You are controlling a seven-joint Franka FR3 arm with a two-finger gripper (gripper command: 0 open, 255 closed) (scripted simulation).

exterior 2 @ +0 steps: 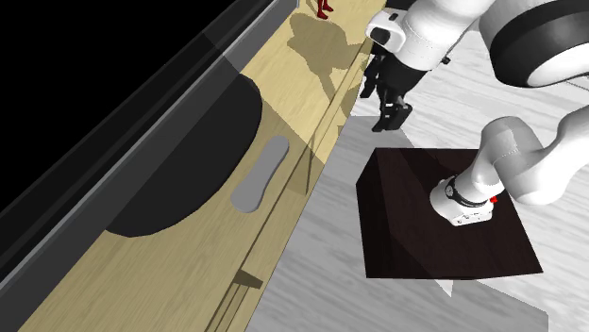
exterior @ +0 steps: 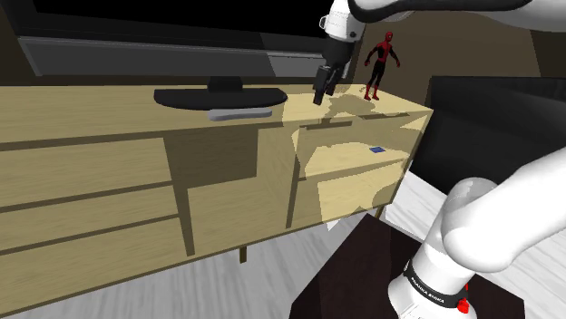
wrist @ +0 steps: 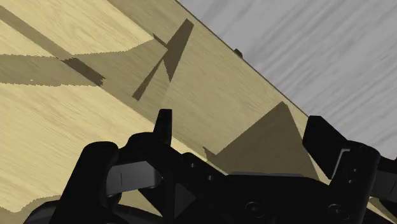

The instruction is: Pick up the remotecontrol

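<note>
The flat grey oblong remote control (exterior: pixel 240 113) lies on the pale wooden counter (exterior: pixel 91 104) before the black television base (exterior: pixel 195 97), well apart from the black fingers (wrist: pixel 164 127), spread wide, empty.

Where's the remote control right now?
In the shoulder view the grey remote control lies on the wooden cabinet top, just in front of the TV's black base, left of the hovering end effector.

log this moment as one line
stage: pre-grasp | remote: flat on cabinet top beside tv base, untouched | hand: open, empty, apart from remote
</note>
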